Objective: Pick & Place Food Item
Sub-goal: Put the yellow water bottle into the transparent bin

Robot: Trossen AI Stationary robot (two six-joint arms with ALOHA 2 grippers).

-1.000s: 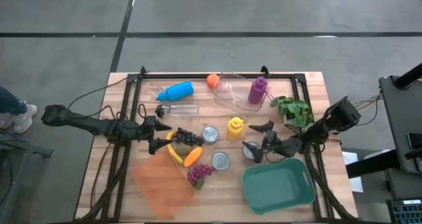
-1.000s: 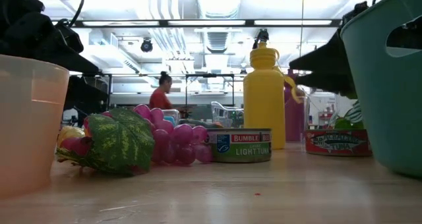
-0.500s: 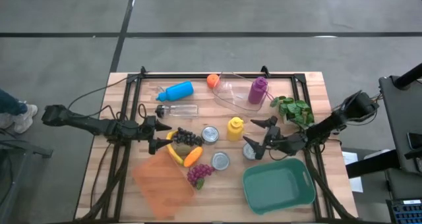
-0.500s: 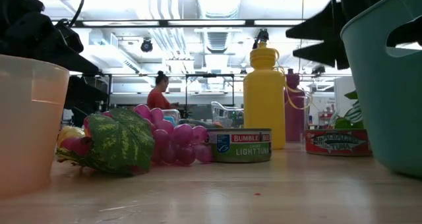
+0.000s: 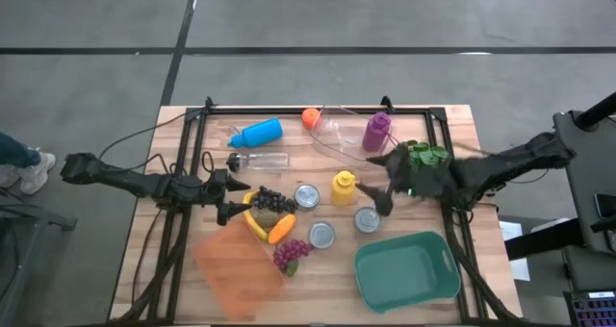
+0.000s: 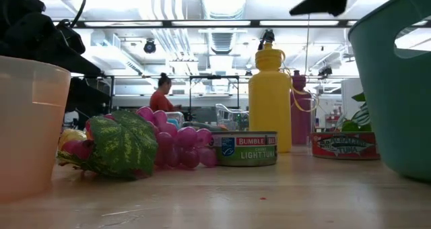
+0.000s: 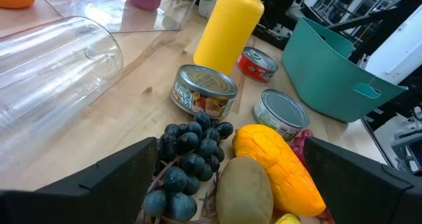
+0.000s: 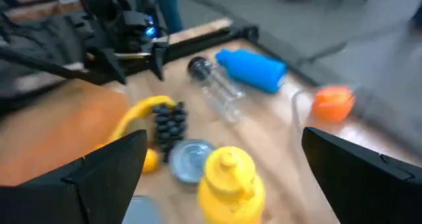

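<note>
Food lies at the table's middle left: dark grapes (image 5: 273,201), a banana (image 5: 253,223), an orange-yellow fruit (image 7: 279,163), a brown one (image 7: 244,191) and purple grapes with a leaf (image 5: 292,255). An orange (image 5: 310,117) sits near the far edge. My left gripper (image 5: 235,199) stands open and low, just left of the dark grapes, touching nothing. My right gripper (image 5: 378,178) hangs open high above the table, over the spot between the yellow bottle (image 5: 344,186) and the green plant (image 5: 426,160). It shows at the top of the low view (image 6: 324,0).
A teal bin (image 5: 406,271) stands near right and an orange plastic container (image 5: 236,269) near left. Three cans (image 5: 307,196) (image 5: 321,235) (image 5: 367,219) stand mid-table. A blue bottle (image 5: 258,133), a clear bottle (image 5: 260,161), a clear bowl (image 5: 339,135) and a purple bottle (image 5: 375,132) are at the far side.
My right gripper has risen from low above the table beside the teal bin to well above the table. It has also drifted a little toward the far edge and stayed open.
</note>
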